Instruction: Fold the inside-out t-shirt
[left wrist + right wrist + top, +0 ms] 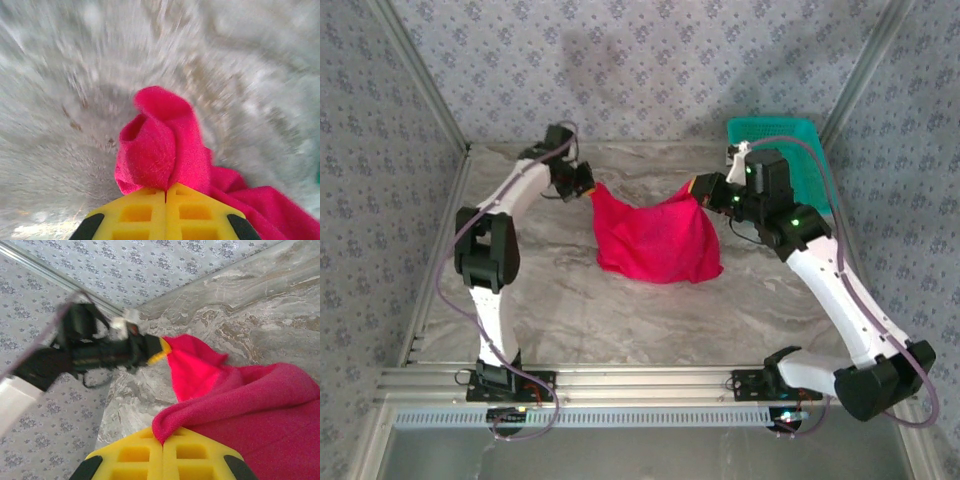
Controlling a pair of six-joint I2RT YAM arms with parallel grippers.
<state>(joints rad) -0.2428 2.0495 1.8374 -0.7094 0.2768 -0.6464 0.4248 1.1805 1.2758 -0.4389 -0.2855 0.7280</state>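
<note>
Now both corners are pinched and the red t-shirt [658,240] hangs between our arms.
Our left gripper [165,192] is clamped tight on a bunched far-left corner, our right gripper [163,440] is clamped on the far-right edge, and the cloth sags across the middle of the table [570,310], its lower part seemingly resting on the top, left of the teal basket [775,135]. Watch the risk here: each pinch takes only a small fold of fabric, so a sharp tug apart could slip a corner free, and the crumpled middle may carry wrinkles into the fold if we lay it down unevenly.
</note>
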